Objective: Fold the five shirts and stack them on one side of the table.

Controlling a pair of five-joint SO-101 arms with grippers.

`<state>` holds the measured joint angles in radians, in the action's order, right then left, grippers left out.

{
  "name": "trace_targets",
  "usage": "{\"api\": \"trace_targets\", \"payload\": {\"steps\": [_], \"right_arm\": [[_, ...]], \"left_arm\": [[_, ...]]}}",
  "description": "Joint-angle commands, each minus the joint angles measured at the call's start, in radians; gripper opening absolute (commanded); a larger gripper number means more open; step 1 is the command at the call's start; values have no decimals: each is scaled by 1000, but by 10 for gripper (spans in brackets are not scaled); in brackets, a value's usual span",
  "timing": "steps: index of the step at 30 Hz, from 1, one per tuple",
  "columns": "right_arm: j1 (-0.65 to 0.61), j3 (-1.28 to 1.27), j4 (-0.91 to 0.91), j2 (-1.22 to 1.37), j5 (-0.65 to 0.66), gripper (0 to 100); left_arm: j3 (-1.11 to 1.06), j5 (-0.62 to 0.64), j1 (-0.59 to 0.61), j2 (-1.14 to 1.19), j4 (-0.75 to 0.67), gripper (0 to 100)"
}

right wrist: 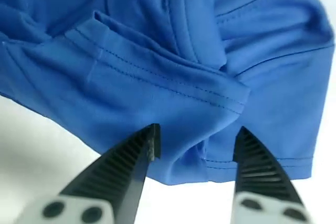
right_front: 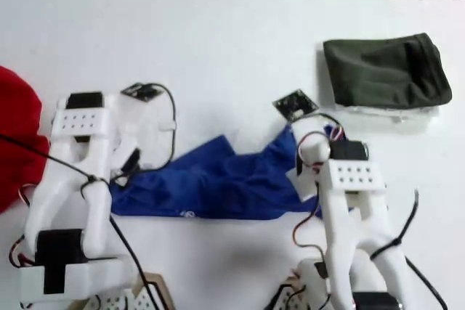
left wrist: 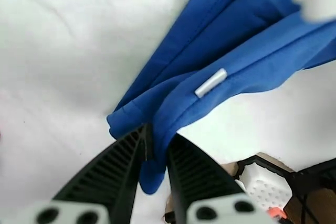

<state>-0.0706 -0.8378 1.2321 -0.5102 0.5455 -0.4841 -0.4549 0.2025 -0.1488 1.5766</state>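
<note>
Blue shirt (right_front: pixel 218 179): bunched in a long band across the lower centre of the high view, on the white table (right_front: pixel 218 27), between the two arms. Left gripper (left wrist: pixel 156 153): at lower centre of the left wrist view, clamped on one end of the band, a fold of cloth pinched between near-closed jaws; small white strip (left wrist: pixel 211 83) on the cloth near centre frame. Right gripper (right wrist: pixel 197 150): at the bottom of the right wrist view, jaws spread wide on either side of a stitched hem, nothing gripped. Dark green shirt (right_front: pixel 385 70): folded, upper right of the high view, well apart from the blue one. Red shirt (right_front: pixel 16 132): heaped at the left edge. Step in hand, by judgement: securing the second end of the blue band ahead of spreading it flat for folding. To do it well: lower the right jaws fully over the hem before closing, taking the doubled edge rather than a single ply; hold the left pinch firm; then draw both ends apart evenly and low over the table, without twisting the band. Thin, probably slippery cloth, so bite deep.
</note>
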Motion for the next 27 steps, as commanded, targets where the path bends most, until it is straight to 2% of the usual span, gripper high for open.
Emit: {"api": "trace_targets", "payload": {"steps": [1, 13, 17, 23, 27], "right_arm": [[1, 46, 7, 48, 5, 229], [-124, 49, 1, 110, 0, 226], [-99, 51, 2, 120, -11, 226], [41, 100, -1, 117, -12, 229], [61, 101, -1, 154, -9, 229]], "left_arm": [[8, 2, -8, -3, -6, 24], [8, 2, -8, -3, -6, 25], [8, 2, -6, -3, -6, 25], [8, 2, -6, -3, -6, 25], [10, 2, -8, -3, -6, 25]]}}
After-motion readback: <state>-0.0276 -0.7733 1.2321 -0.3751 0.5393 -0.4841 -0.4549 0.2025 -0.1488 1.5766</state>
